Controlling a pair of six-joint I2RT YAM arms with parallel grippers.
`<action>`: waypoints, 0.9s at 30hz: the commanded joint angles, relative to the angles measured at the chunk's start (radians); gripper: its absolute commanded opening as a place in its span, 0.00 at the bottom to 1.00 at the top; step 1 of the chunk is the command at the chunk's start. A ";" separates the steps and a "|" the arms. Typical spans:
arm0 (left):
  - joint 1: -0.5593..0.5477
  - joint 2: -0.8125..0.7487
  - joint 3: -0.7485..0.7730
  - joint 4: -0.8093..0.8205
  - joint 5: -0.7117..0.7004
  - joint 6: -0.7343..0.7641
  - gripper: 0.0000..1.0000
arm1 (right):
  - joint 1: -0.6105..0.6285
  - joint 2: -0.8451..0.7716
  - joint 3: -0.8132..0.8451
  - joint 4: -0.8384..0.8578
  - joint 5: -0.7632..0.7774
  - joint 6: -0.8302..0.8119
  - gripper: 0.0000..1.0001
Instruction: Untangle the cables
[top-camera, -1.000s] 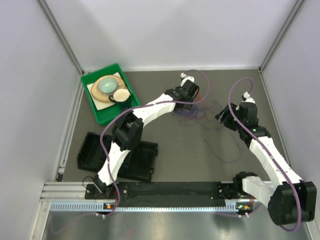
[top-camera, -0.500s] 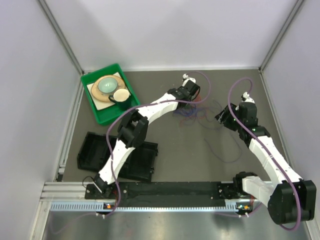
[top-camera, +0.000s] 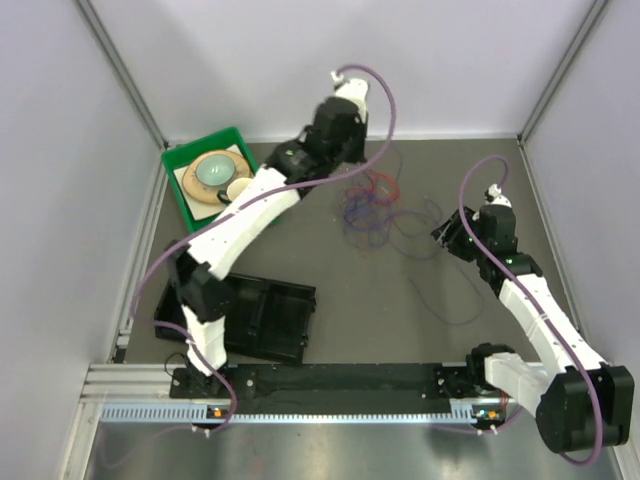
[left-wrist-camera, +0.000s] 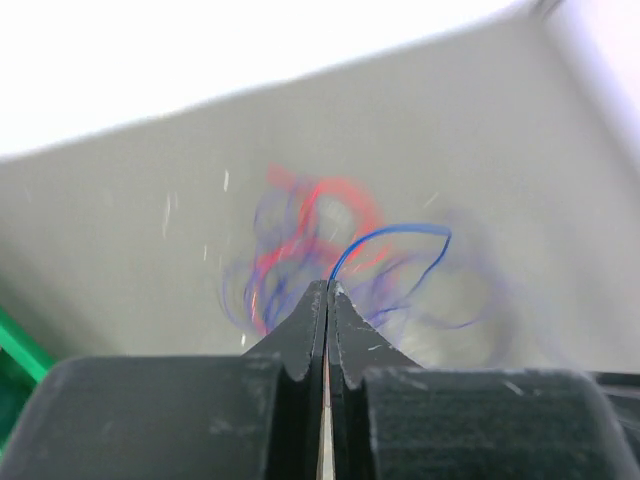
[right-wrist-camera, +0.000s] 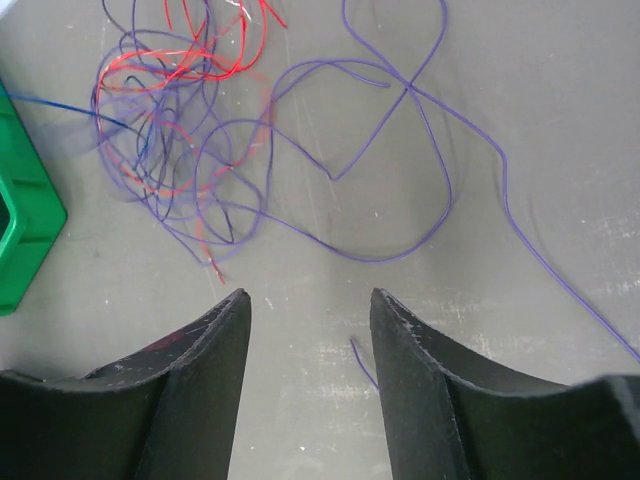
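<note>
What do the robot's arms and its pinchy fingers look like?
Both arms, the left arm and the right arm, are white tubes joined by chunky black joints. A thick mauve hose loops along each one. The left gripper and the right gripper each have two black fingers, wide at the bottom and narrowing to a tip.

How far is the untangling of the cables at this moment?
Done: one purple cable lies mostly spread beside the pile. In hand: the left gripper is shut on a blue cable. Left: the pile itself, red, blue and purple, is tangled; the right gripper is open.
</note>
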 joint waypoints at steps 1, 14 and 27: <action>0.005 -0.143 0.051 0.063 0.097 0.047 0.00 | 0.006 -0.020 0.001 0.031 -0.010 0.018 0.51; 0.017 -0.180 0.306 0.112 0.158 0.047 0.00 | 0.012 -0.011 -0.012 0.065 -0.054 0.014 0.47; 0.019 -0.272 0.282 0.184 0.065 0.018 0.00 | 0.240 0.428 0.155 0.276 -0.027 0.024 0.95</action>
